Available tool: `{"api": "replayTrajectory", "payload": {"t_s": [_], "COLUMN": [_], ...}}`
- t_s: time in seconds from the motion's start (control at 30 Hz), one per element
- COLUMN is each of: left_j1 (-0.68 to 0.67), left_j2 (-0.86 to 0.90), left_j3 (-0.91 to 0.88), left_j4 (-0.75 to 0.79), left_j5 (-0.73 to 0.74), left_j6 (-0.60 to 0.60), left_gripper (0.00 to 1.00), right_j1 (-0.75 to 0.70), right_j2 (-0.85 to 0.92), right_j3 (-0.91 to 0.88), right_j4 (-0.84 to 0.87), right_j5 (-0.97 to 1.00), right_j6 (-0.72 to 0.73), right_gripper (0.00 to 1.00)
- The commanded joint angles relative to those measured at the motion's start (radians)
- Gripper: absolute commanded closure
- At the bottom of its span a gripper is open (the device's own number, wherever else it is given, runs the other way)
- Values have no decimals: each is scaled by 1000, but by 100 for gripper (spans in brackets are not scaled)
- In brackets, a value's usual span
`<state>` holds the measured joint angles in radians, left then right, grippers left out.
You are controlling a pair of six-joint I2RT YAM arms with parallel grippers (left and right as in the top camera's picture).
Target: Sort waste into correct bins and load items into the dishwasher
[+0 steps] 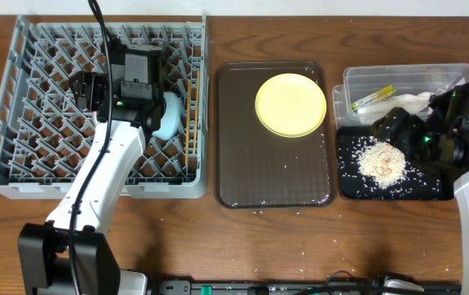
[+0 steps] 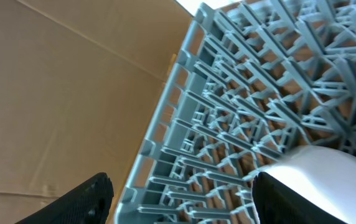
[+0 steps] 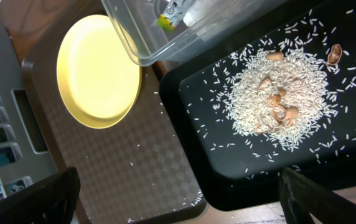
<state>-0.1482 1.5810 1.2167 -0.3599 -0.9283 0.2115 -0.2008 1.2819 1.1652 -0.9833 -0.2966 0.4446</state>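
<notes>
**Both end effectors spread: left over the rack, right over the black tray**

From my station, the left end effector [image 2: 181,186] hangs above the grey dish rack [image 1: 21,164] with its fingers [image 2: 94,199] wide apart and nothing between them. A pale curved surface sits just beside its right finger in the left wrist view; I cannot tell which dish it is. Overhead, the light-blue bowl [image 1: 170,115] lies inside the rack on its right side, and the two chopsticks [image 1: 189,115] lie along the rack's right wall.

The right end effector [image 3: 178,180] is also spread and holds nothing. It hovers over the black tray [image 3: 196,162], where the rice scraps [image 3: 284,93] form a heap mixed with a few brownish bits, with loose grains around it. The clear tub [image 1: 357,78] touches the tray's far edge and holds the sachet wrapper [image 1: 372,98] and the napkin [image 1: 411,102].

The pale-yellow plate [image 1: 290,105] rests in the far right part of the brown serving tray [image 1: 251,164], mid-bench [image 1: 218,246]. Stray grains dot the tray.
</notes>
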Motion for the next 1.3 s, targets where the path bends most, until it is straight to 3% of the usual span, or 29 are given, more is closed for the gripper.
{"api": "replayTrajectory", "payload": {"t_s": [0.0, 0.17, 0.3, 0.37, 0.43, 0.5, 0.6, 0.7, 0.87, 1.13, 1.27], "left_j1": [-21, -98, -137, -139, -139, -138, -131, -108, -56, -33, -33], "left_j2": [-3, -91, -175, -198, -195, -175, -120, -65, 24, 53, 54], "left_j3": [-14, -14, -14, -14, -14, -16, -16, -16, -16, -17, -18], "left_j4": [-6, -6, -51, -87, -119, -135, -119, -85, -81, -140, -184], "left_j5": [27, 73, 317, 495, 617, 648, 620, 576, 637, 979, 1004], "left_j6": [-60, -69, -129, -168, -211, -214, -213, -214, -240, -240, -240], "left_gripper": [26, 26, 30, 41, 58, 75, 92, 92, 92, 92, 92], "right_j1": [-3, -3, -3, -3, -3, -3, -3, -3, -3, -3, -3], "right_j2": [1, 1, 1, 1, 1, 1, 1, 1, 1, 1, 1], "right_j3": [0, 0, 0, 0, 0, 0, 0, 0, 0, 0, 0], "right_j4": [-1, -1, -1, -1, -1, -1, -1, -1, -1, -1, -1], "right_j5": [-6, -6, -6, -6, -6, -7, -6, -6, -6, -6, -6], "right_j6": [3, 3, 3, 3, 3, 3, 3, 3, 3, 3, 3], "right_gripper": [1, 1, 1, 1, 1, 1, 1, 1, 1, 1, 1]}}
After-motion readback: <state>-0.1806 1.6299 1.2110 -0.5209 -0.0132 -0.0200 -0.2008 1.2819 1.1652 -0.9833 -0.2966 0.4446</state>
